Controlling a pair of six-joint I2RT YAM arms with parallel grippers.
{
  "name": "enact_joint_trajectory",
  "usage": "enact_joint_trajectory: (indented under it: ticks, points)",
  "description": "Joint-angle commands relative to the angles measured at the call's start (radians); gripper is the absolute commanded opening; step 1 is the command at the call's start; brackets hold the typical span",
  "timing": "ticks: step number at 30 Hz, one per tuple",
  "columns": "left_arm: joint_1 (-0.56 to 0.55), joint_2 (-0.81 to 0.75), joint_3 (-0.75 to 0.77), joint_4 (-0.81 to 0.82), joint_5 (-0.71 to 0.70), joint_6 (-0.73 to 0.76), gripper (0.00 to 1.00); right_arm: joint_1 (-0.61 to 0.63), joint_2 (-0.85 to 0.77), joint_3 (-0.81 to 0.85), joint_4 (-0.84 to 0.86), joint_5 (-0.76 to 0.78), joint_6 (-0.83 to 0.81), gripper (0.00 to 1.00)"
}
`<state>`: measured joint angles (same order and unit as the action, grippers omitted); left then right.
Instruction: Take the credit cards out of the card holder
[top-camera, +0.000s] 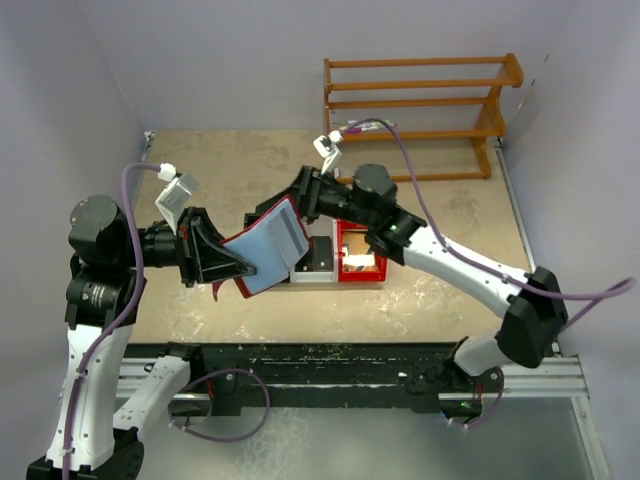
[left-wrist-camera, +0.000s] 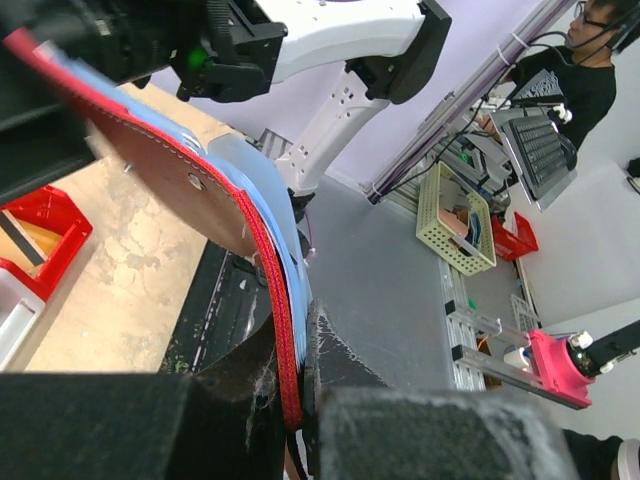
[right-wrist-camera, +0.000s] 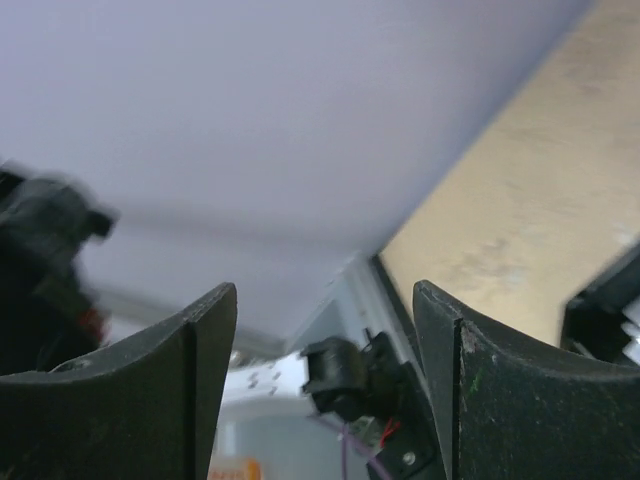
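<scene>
One grip | left gripper (top-camera: 240, 268) pinches card holder (top-camera: 275, 243) | right gripper (right-wrist-camera: 325, 300) (jaws wide)

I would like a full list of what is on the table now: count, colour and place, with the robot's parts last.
card holder: one, maroon with blue-grey sleeves, held up mid-table.
red bin: one, red, right of the holder, something tan inside.
black box: one, black, left of the bin.
white tray: one, white, beside the black box.
wooden rack: one, orange-brown, far right corner.
table: one, tan.
left end effector: one, black, shut on the card holder.
right end effector: one, black, open, by the holder's top edge.
</scene>
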<state>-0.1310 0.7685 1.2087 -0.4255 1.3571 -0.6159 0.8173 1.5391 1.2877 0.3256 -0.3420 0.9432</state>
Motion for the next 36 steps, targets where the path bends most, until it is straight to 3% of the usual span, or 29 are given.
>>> enact_joint_trajectory:
  ticks: [1, 4, 7, 18, 36]
  points:
    - [0.002, -0.009, -0.001, 0.073, 0.033, -0.016, 0.0, -0.033, -0.113, -0.185, 0.38, -0.331, 0.141, 0.74]
    - [0.002, -0.014, -0.003, 0.069, 0.038, 0.003, 0.0, -0.046, -0.172, -0.314, 0.675, -0.392, 0.301, 0.72]
    - [0.002, -0.012, 0.0, 0.052, 0.035, 0.026, 0.0, -0.049, -0.212, -0.371, 0.782, -0.414, 0.374, 0.71]
    - [0.002, -0.014, 0.013, -0.006, 0.036, 0.087, 0.0, -0.1, -0.421, -0.504, 0.759, -0.331, 0.405, 0.73]
    - [0.002, -0.014, 0.021, -0.018, 0.033, 0.091, 0.0, -0.124, -0.491, -0.474, 0.75, -0.381, 0.399, 0.7]
